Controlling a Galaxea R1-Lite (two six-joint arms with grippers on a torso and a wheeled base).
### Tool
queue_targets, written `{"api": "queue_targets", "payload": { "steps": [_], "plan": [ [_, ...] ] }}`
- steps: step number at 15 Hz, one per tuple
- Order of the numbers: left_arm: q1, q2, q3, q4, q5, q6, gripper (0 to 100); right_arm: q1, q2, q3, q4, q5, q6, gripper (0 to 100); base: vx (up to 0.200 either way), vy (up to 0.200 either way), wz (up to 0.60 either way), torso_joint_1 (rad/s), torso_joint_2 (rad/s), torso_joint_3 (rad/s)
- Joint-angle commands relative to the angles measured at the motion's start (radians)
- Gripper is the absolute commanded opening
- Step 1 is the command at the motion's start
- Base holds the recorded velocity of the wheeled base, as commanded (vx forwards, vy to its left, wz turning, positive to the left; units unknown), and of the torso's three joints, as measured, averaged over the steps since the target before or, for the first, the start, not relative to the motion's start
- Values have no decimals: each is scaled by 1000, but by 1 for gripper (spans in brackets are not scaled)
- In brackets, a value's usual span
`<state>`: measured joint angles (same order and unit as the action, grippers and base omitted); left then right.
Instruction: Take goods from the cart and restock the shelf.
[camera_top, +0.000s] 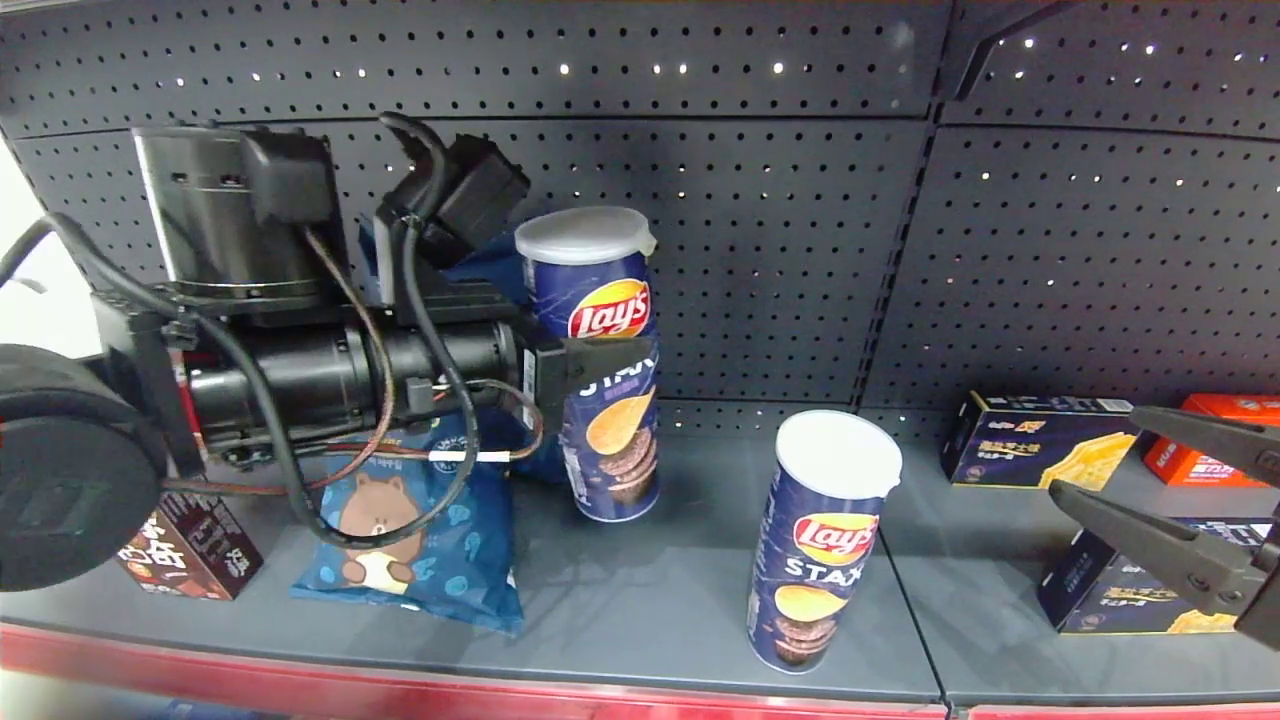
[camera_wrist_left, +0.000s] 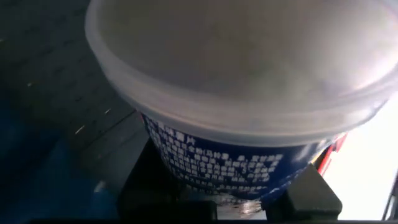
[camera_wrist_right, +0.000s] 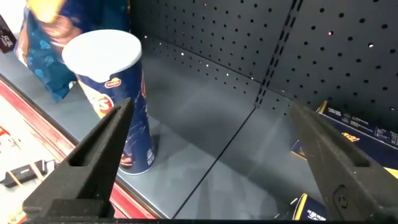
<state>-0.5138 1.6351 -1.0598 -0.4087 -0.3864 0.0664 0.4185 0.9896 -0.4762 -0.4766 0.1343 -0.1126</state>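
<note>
Left end effector (camera_top: 600, 365) clamping held chip can (camera_top: 590, 300) at mid-height. Held can standing upright behind and left of free chip can (camera_top: 822, 540) on shelf (camera_top: 660, 590); base contact unclear. Right end effector (camera_top: 1150, 465) hanging right of free chip can, fingers spread wide, gripping nothing. Blue snack bag (camera_top: 420, 545) lying left of free chip can. Navy box (camera_top: 1040, 440) sitting right of it.

Dark perforated back panel (camera_top: 760, 200) — pinpricks of light through its holes — behind a grey shelf (camera_top: 680, 560) edged red.
</note>
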Motion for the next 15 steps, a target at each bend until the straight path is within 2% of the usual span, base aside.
{"api": "queue_targets", "payload": {
  "steps": [1,4,6,8,15],
  "plan": [
    [0,103,-52,-7,-12,1,0,0,6,2,0,1,-1,100,0,0,0,0,0,0],
    [-8,181,-126,-10,-26,3,0,0,1,10,-2,1,-1,100,0,0,0,0,0,0],
    [-14,227,-152,-28,-72,20,0,0,1,10,-2,1,1,100,0,0,0,0,0,0],
    [-15,298,-189,-102,-138,24,0,0,0,5,-2,1,1,100,0,0,0,0,0,0],
    [-15,471,-338,-108,-149,26,0,-1,17,-7,-5,1,1,100,0,0,0,0,0,0]
  ]
}}
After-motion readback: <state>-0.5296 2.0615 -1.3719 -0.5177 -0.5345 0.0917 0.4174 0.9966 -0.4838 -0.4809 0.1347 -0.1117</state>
